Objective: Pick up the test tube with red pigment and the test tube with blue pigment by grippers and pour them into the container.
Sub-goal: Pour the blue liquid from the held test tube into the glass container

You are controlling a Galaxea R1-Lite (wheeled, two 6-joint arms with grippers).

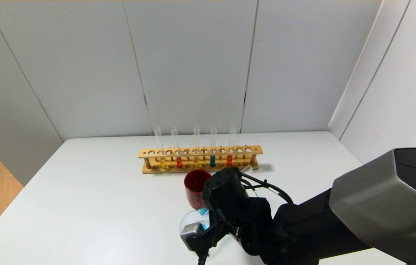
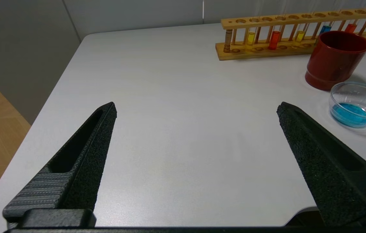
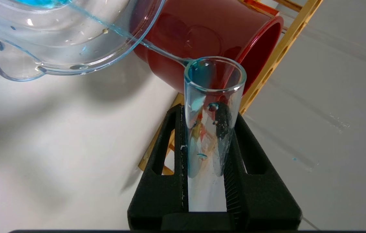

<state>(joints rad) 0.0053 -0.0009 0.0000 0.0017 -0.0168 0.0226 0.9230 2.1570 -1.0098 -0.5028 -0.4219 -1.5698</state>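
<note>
Now pouring: right gripper (image 3: 207, 168) clamped on test tube with blue pigment (image 3: 212, 106), long axis tipped mouth-down, thin stream reaching container (image 2: 359, 103) just below and ahead. Left gripper (image 2: 195, 113) parked wide open, well aside, nearer neither red tube (image 1: 179, 162).

Wooden rack (image 1: 200, 159) near table's far edge, long side facing robot. Yellow-liquid tubes (image 1: 162, 162) upright in rack; teal-liquid tube (image 1: 212, 160) upright further right. Dark red cup (image 1: 195, 187) upright just in front of rack. White table (image 1: 93, 206); grey wall panels (image 1: 193, 66) behind.
</note>
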